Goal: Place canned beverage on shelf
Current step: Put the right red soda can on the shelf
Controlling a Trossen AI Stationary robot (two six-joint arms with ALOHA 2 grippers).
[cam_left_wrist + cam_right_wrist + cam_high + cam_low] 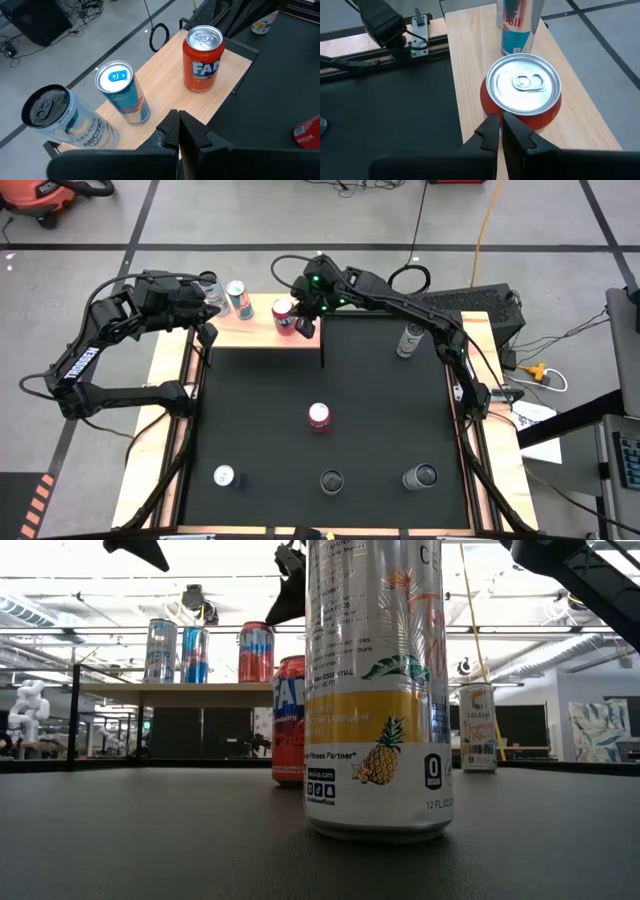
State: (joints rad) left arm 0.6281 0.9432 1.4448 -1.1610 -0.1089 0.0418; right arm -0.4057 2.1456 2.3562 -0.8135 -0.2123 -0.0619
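While three cans stand on the shelf [262,330], right gripper [499,131] shut above red can [522,97], apparently not touching, left gripper [178,131] shut.

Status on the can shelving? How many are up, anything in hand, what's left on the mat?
Done: three cans stand on the shelf: the Celsius can, the blue can and the red Fanta can. In hand: nothing; the left gripper and right gripper are shut and empty above the shelf. Left: five cans on the black mat, including the red-topped can.
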